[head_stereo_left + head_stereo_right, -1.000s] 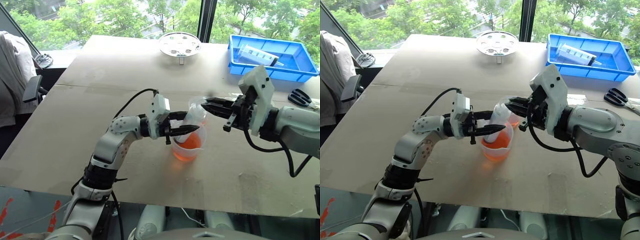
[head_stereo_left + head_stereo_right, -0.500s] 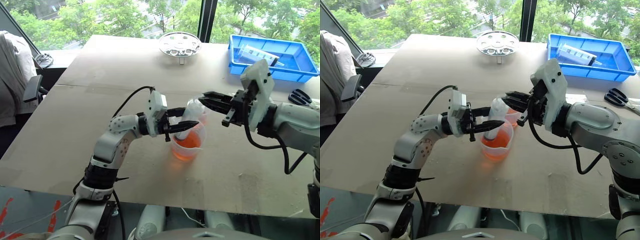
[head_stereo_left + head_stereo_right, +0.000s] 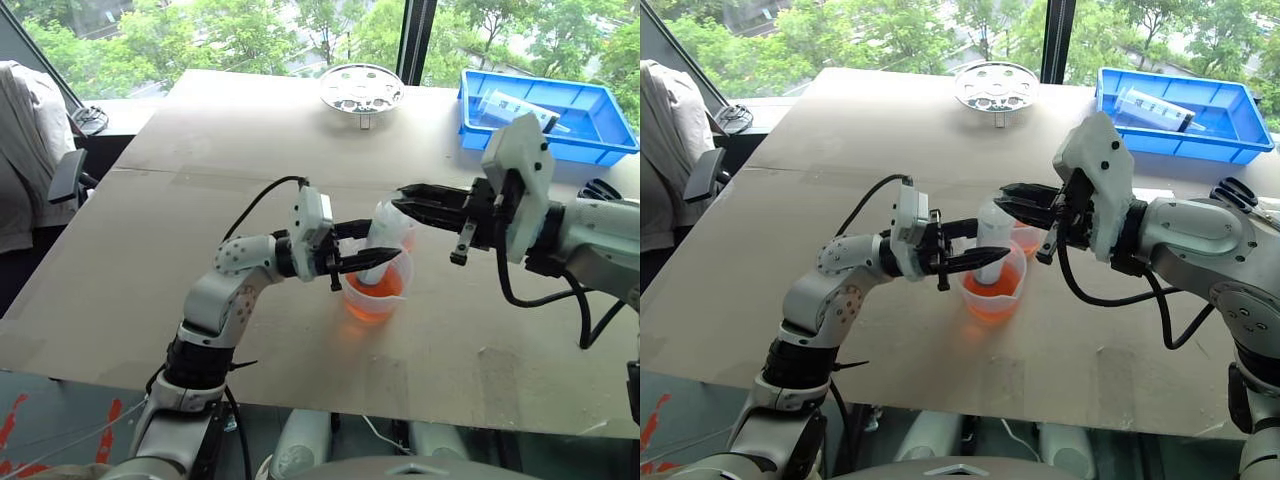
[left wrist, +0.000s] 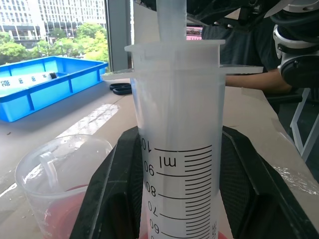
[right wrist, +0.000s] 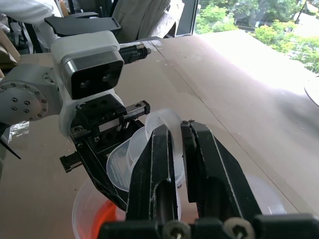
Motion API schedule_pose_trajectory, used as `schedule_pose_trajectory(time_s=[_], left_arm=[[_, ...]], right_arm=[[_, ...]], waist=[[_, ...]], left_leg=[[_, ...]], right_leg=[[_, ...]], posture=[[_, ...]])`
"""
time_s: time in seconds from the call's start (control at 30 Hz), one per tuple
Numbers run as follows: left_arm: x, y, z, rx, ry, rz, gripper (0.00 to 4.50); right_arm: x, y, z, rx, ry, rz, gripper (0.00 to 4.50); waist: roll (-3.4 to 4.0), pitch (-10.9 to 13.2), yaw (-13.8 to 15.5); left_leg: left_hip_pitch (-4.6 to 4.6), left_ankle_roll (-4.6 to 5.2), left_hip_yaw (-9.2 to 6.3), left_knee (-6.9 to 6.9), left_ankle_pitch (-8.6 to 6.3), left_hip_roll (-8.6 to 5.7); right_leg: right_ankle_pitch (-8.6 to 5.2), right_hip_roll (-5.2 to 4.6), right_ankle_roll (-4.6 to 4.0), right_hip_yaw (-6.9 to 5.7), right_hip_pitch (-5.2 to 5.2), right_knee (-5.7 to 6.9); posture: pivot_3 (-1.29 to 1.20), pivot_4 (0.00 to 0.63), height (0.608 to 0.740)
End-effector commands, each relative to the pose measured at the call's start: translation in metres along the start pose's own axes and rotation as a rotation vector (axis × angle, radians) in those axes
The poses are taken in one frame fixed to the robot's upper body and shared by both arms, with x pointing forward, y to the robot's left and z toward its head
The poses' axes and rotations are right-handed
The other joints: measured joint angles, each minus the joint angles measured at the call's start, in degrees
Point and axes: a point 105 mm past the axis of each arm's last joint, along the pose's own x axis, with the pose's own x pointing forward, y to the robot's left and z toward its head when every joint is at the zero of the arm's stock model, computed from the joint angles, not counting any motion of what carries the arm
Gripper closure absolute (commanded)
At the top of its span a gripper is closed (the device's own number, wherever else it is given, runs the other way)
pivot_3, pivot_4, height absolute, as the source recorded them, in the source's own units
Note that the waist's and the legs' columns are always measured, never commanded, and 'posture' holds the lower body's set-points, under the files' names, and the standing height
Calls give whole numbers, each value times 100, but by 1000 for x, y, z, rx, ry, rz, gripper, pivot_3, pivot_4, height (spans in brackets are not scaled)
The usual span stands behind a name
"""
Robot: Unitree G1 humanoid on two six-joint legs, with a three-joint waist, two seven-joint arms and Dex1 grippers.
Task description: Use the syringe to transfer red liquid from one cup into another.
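We note the beaker [image 3: 377, 290], holding red liquid [image 3: 375, 296], just below the left gripper [image 3: 380, 246], which is clamped on the syringe [image 4: 175, 149] standing in it. Right gripper [image 3: 410, 197], fingers together, pinches the plunger [image 4: 171, 20] above. Small cup [image 4: 57, 186] sits just behind.
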Motion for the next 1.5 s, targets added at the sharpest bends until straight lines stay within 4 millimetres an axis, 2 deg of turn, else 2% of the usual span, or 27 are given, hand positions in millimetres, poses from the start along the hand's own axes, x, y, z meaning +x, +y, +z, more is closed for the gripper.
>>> schedule_pose_trajectory(time_s=[0.03, 0.5, 0.77, 1.5], left_arm=[[19, -31, -2, 5, 7, -166, 3030], [24, -31, -6, -7, 21, -162, 3030], [27, -32, -2, -3, 17, -161, 3030], [29, -34, -2, -20, 29, -161, 3030]], right_arm=[[-8, -14, 35, -122, -143, -88, 4483], [-11, -23, 41, -153, -152, -97, 4483], [-12, -23, 43, -153, -160, -94, 4483], [-18, -37, 61, -169, -206, -138, 4483]], waist=[[0, 0, -2], [0, 0, 5], [0, 0, 8], [0, 0, -3]], left_leg=[[0, 0, 0, 0, 0, 0], [0, 0, 0, 0, 0, -1], [0, 0, 0, 0, 0, -1], [-1, 0, 0, -1, 0, -1]], right_leg=[[0, 0, 0, 0, 0, 0], [0, 0, 0, 0, 0, 0], [0, -1, 0, -1, 0, 0], [0, -1, 0, 1, -2, 0]], posture=[[0, 150, 740], [0, 150, 740], [0, 150, 740], [0, 150, 740]])
